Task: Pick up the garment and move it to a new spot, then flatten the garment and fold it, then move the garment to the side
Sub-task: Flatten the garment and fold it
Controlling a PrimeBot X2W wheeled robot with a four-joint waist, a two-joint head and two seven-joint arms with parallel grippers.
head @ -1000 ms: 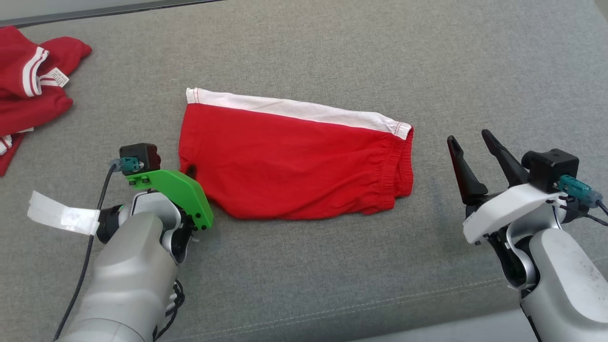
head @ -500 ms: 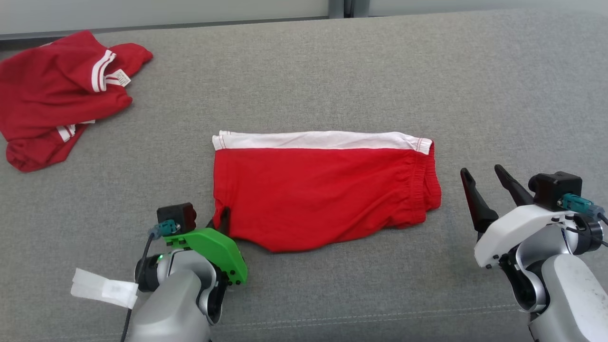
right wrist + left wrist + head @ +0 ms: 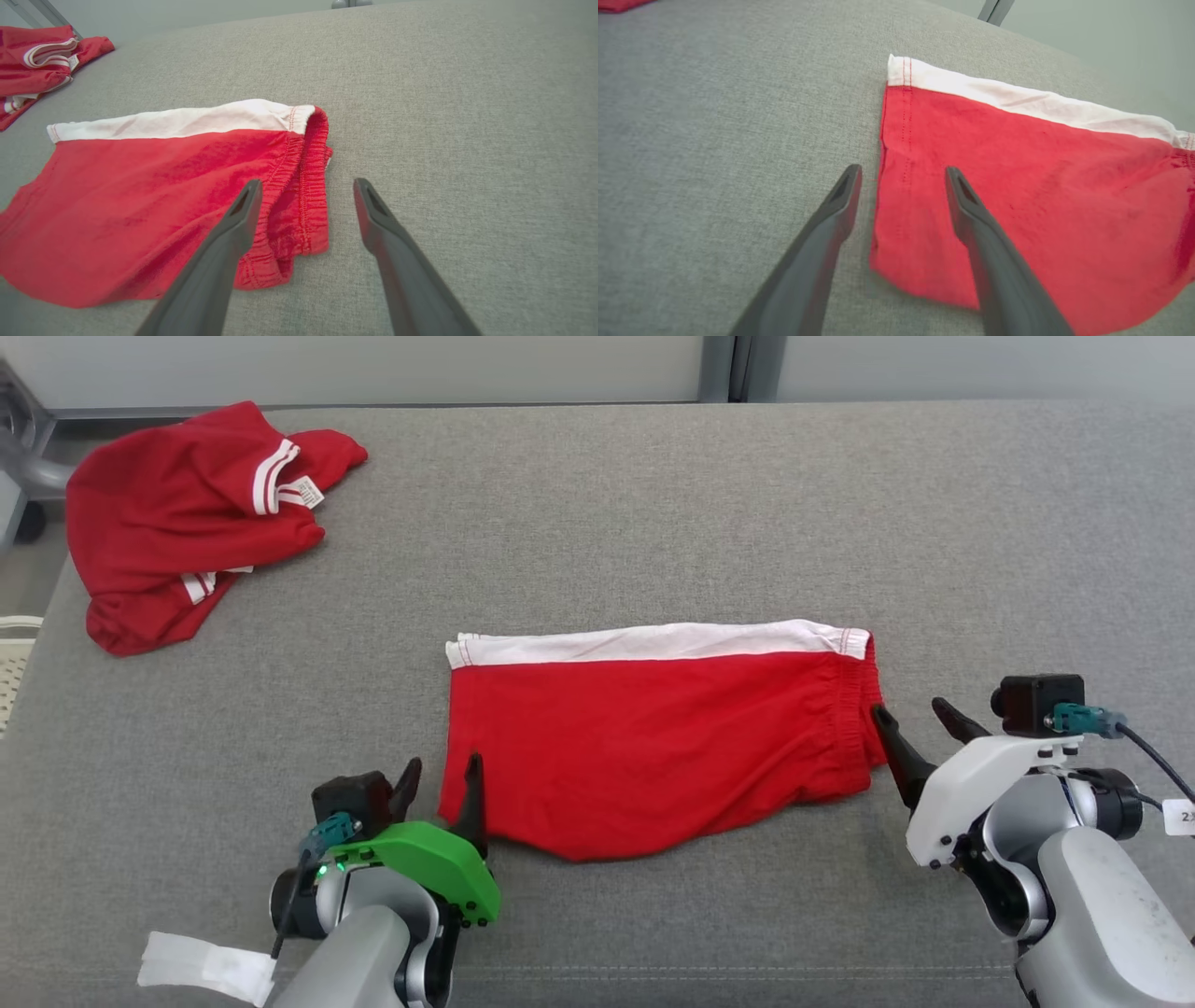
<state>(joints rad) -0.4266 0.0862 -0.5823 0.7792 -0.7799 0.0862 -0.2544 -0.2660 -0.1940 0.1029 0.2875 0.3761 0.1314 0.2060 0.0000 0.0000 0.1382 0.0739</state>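
Left fingers [image 3: 473, 798] released since half-second ago: now wide, straddling leg hem of red shorts [image 3: 653, 747]. Right fingers [image 3: 898, 751] wide, empty, at waistband end. Shorts lie folded, mid grey upholstered surface [image 3: 653, 504]. Cloth judged light, limp, sagging; pinch hem and waistband corners.
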